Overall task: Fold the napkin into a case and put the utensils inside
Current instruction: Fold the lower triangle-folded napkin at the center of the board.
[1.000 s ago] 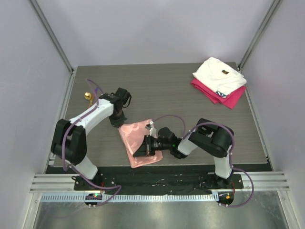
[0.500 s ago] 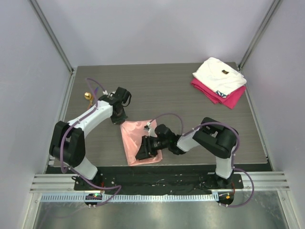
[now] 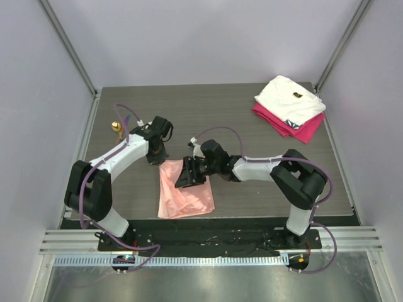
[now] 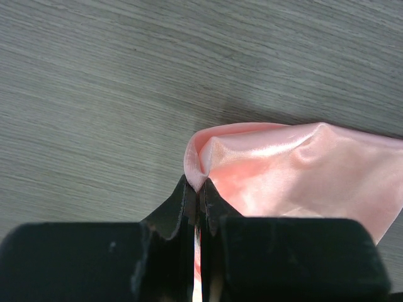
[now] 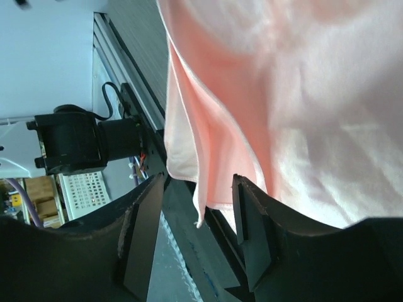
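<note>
Salmon-pink napkin point(image 3: 184, 192): spread on bench point(image 3: 264, 163), near front edge, between both arms. Left hand point(image 4: 196, 187): closed, pinching far-left napkin corner. Right hand point(image 5: 198, 182): fingers apart, low over napkin's far edge, clamping nothing. Utensils point(image 3: 116, 127): gold piece at bench's far-left edge, well apart from napkin.

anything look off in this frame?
Napkin sits slightly skewed to the table edge near the front, its folded layers not lined up: right wrist view shows one edge sticking out past the other. Its far corner is bunched in the shut left gripper. Nothing spilled or damaged.
</note>
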